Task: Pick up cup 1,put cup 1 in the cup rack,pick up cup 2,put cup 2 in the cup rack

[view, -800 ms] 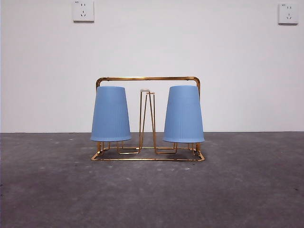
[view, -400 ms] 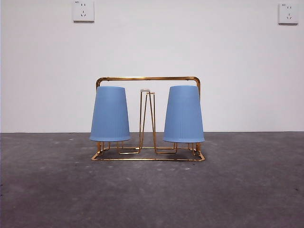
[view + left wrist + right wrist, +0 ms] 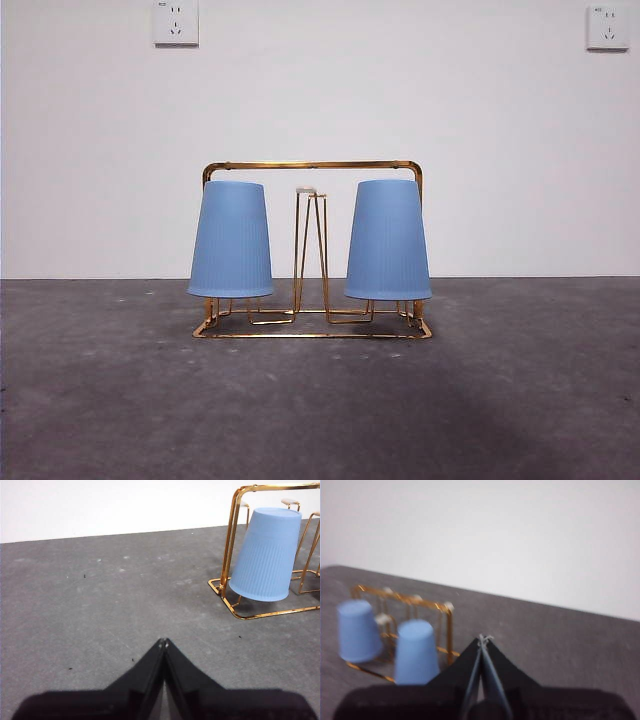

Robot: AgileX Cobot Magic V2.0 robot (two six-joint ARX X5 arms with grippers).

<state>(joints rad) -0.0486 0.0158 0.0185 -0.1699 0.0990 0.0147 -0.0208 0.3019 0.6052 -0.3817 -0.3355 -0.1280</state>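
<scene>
Two blue ribbed cups hang upside down on the gold wire cup rack: one on the left, one on the right. Between them stands an empty white-tipped prong. In the left wrist view my left gripper is shut and empty, well back from the rack and the nearer cup. The blurred right wrist view shows my right gripper shut and empty, raised away from the rack with both cups on it. No arm shows in the front view.
The rack stands on a dark grey tabletop before a white wall with two sockets.
The left cup has shifted very slightly on its prong. Everything else in the front view is the same.
</scene>
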